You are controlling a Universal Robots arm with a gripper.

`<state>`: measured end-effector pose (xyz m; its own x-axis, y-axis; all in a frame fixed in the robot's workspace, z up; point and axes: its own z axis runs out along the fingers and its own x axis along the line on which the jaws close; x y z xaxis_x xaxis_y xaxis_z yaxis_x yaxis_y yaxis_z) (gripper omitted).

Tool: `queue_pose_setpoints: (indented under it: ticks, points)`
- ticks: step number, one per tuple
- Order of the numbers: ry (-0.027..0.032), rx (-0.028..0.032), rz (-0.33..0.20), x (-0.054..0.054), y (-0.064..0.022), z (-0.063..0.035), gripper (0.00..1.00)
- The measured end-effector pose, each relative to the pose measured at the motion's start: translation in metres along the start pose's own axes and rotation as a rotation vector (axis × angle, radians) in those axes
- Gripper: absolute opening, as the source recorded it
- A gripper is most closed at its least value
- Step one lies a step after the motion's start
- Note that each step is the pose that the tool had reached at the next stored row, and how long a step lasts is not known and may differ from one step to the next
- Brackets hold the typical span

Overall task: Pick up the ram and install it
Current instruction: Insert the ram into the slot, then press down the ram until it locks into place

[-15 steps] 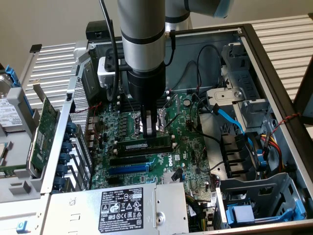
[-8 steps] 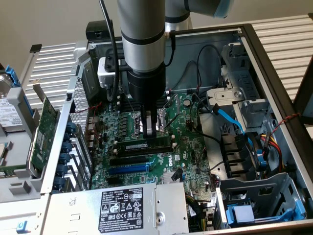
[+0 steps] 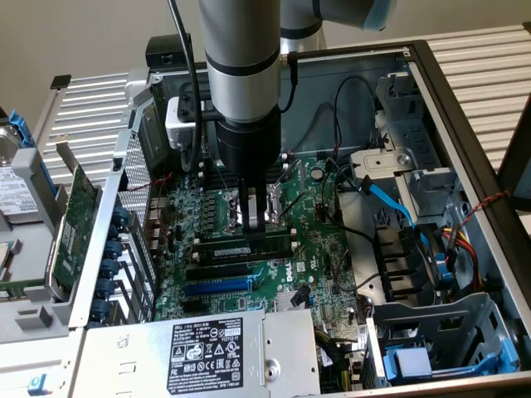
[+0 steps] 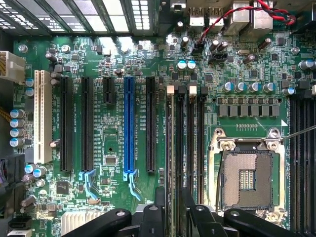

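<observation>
The ram (image 3: 241,248), a thin green stick with a white label, stands on edge along a black memory slot in the middle of the motherboard (image 3: 323,249). My gripper (image 3: 253,225) comes straight down onto its upper edge, the fingers close together on either side of the stick. In the wrist view the gripper (image 4: 173,197) has its dark fingers (image 4: 160,200) either side of the narrow edge of the ram (image 4: 173,163), which runs along the slot among the other memory slots (image 4: 190,148). How deep the stick sits in the slot I cannot tell.
A CPU socket (image 4: 247,173) lies beside the memory slots. A blue card slot (image 4: 129,128) and black ones run parallel. A power supply (image 3: 224,348) is in front, a green expansion card (image 3: 70,215) outside the case, blue cable (image 3: 390,199) and drive cage (image 3: 440,332) on the exterior view's right.
</observation>
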<state>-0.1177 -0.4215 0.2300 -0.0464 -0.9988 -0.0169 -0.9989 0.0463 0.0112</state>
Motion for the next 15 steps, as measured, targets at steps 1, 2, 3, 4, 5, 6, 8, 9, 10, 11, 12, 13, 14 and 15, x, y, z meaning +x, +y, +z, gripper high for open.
queue_pose_setpoints:
  ticks: [1, 2, 3, 4, 5, 6, 8, 9, 10, 11, 12, 13, 14, 15]
  points:
    - [0.0, -0.0001, 0.0, 0.0, 0.0001, -0.0006, 0.27]
    - [-0.0002, 0.0, 0.0, 0.0, 0.0003, -0.0014, 0.27]
    - [-0.0005, 0.0, 0.0, -0.0001, 0.0005, -0.0025, 0.27]
    - [-0.0007, -0.0001, 0.0, 0.0, 0.0006, -0.0037, 0.27]
    - [-0.0013, 0.0, 0.0, -0.0001, 0.0006, -0.005, 0.27]
    - [-0.0018, -0.0001, 0.0, 0.0, 0.0007, -0.0059, 0.27]
    - [-0.0029, 0.0, 0.0, 0.0, 0.0014, -0.0069, 0.27]
    - [-0.0035, -0.0001, 0.0, 0.0, 0.0019, -0.0071, 0.27]
    - [-0.0039, -0.0001, 0.0, 0.0, 0.0024, -0.0072, 0.27]
    - [-0.0044, -0.0001, 0.0, 0.0, 0.0028, -0.0074, 0.27]
    - [-0.0047, -0.0001, 0.0, 0.0, 0.003, -0.0076, 0.27]
    - [-0.0052, -0.0002, 0.0, 0.0001, 0.003, -0.0079, 0.27]
    - [-0.0059, -0.0003, 0.0, 0.0002, 0.0031, -0.0082, 0.27]
    - [-0.0067, -0.0002, 0.0, 0.0002, 0.0032, -0.0083, 0.27]
